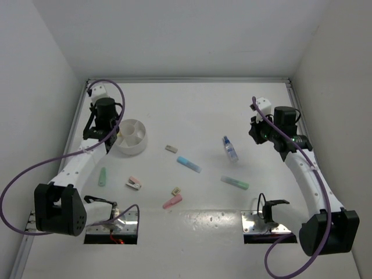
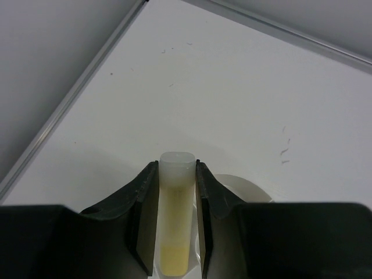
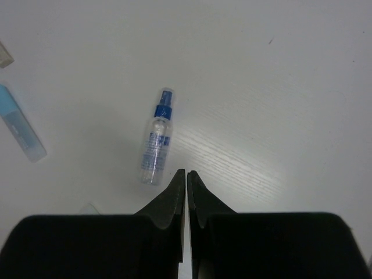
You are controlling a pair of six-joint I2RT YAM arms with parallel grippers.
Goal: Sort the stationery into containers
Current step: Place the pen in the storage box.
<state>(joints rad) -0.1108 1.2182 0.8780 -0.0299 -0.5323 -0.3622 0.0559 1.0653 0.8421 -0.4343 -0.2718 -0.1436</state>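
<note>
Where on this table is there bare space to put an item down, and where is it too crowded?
Bare: the far strip behind the divided bowl and the spray bottle, up to the back rail. Crowded: the middle band, from the left green highlighter past the pink highlighter to the right green highlighter.

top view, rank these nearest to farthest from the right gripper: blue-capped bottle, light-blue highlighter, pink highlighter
From the right gripper, which is shut and empty:
1. blue-capped bottle, just off its tips, right of centre.
2. light-blue highlighter, around the centre of the view.
3. pink highlighter, lower in the view, slightly left of centre.
</note>
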